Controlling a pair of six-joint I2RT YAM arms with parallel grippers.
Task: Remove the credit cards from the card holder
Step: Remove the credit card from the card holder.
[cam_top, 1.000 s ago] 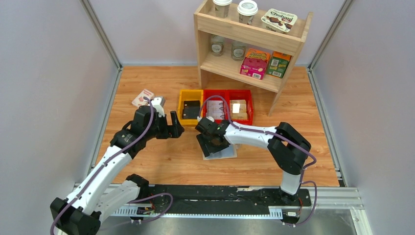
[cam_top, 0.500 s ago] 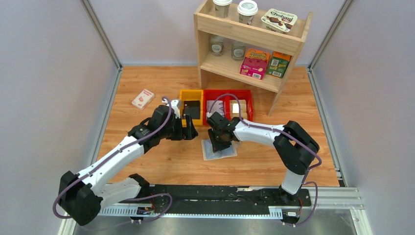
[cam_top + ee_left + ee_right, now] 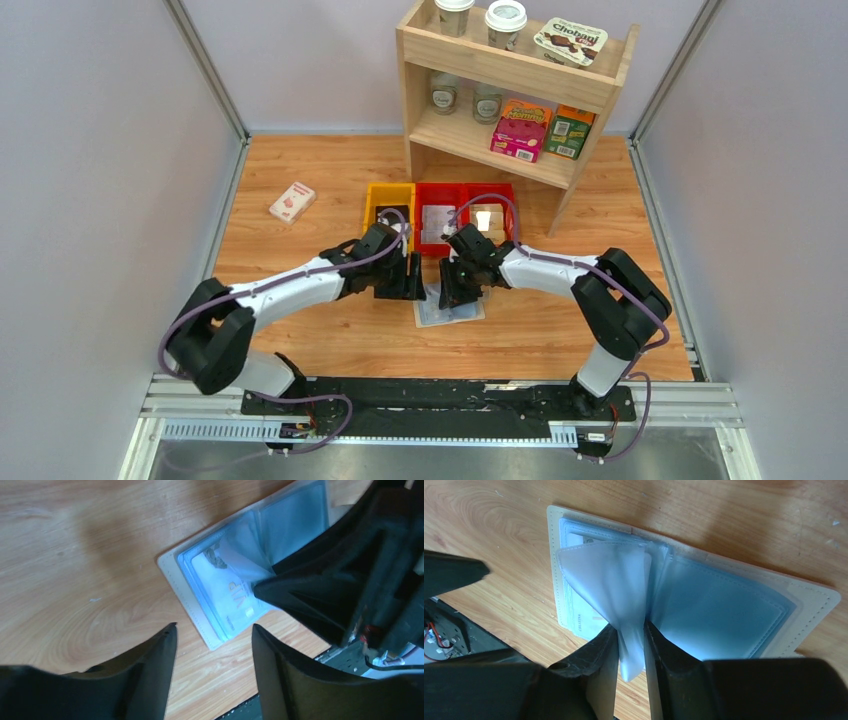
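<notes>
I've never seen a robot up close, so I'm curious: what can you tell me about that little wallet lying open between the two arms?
The card holder lies open and flat on the wooden table, its stitched cream cover facing down and its blue-grey translucent pockets facing up. The right gripper pinches one loose pocket leaf near the spine, holding it raised. A pale card printed VIP sits in the pockets of one half. The left gripper hovers open near that half's corner.

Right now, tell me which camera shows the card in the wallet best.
Left wrist: the card lies in the open wallet, print visible. Right wrist shows only its edge under a lifted sleeve; from the top it's too small to make out.
</notes>
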